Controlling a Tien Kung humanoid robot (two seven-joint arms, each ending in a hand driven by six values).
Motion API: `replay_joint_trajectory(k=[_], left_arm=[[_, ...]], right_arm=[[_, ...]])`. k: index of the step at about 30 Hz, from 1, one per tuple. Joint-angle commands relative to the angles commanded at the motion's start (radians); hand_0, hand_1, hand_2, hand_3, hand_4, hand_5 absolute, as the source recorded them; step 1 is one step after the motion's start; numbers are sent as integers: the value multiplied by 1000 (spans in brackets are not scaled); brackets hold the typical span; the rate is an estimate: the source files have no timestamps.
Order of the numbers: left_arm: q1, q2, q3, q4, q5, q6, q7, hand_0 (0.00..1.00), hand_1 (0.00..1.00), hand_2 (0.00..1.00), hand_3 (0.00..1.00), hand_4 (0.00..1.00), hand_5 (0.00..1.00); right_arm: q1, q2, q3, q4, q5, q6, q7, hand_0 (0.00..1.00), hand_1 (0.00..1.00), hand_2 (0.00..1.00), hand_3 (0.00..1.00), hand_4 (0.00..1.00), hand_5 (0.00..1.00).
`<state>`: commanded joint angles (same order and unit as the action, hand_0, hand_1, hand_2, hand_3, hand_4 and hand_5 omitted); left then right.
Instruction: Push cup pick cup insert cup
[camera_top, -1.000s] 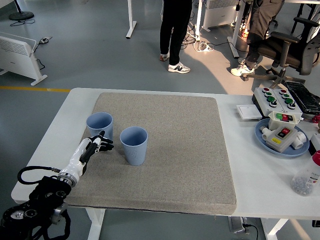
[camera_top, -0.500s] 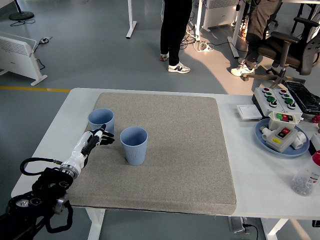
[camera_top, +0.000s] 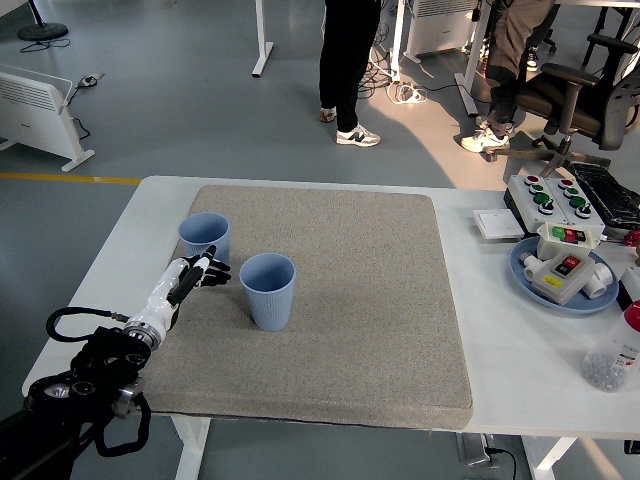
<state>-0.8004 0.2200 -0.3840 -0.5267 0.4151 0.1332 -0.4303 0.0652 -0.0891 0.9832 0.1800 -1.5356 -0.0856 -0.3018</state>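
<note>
Two light blue cups stand upright on the grey mat (camera_top: 360, 300). The far-left cup (camera_top: 204, 236) is near the mat's left edge. The second cup (camera_top: 268, 290) stands to its right and nearer to me. My left hand (camera_top: 200, 270) reaches in from the lower left with its fingers spread, holding nothing. Its fingertips lie just in front of the far-left cup, at its near lower wall. My right hand is out of view.
At the table's right side a blue plate (camera_top: 530, 278) carries a button box, with a control panel (camera_top: 556, 198) behind it. A clear bottle (camera_top: 612, 358) stands at the right edge. People stand on the floor beyond the table.
My left hand has moved forward and up the mat toward the far-left cup. That cup has shifted slightly to the right and away.
</note>
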Motion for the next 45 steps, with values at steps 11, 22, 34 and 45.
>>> replay_joint_trajectory(k=[11, 22, 34, 45], left_arm=[[-3, 17, -27, -17, 31, -5, 5, 701, 588, 510, 475, 571, 998], [101, 75, -277, -194, 235, 6, 39, 581, 578, 507, 477, 575, 998], [217, 187, -562, -538, 445, 42, 121, 483, 623, 611, 579, 796, 998], [69, 236, -514, -685, 913, -249, 384, 842, 888, 950, 875, 937, 636]], right_arm=[[0, 0, -1, 0, -1, 0, 0, 528, 546, 505, 570, 144, 998], [1, -1, 5, 0, 4, -4, 2, 528, 546, 505, 570, 141, 998], [1, -3, 15, 0, 7, -10, 2, 528, 546, 505, 569, 137, 998], [-7, -3, -13, 0, 38, -6, -1, 528, 546, 505, 567, 129, 998]])
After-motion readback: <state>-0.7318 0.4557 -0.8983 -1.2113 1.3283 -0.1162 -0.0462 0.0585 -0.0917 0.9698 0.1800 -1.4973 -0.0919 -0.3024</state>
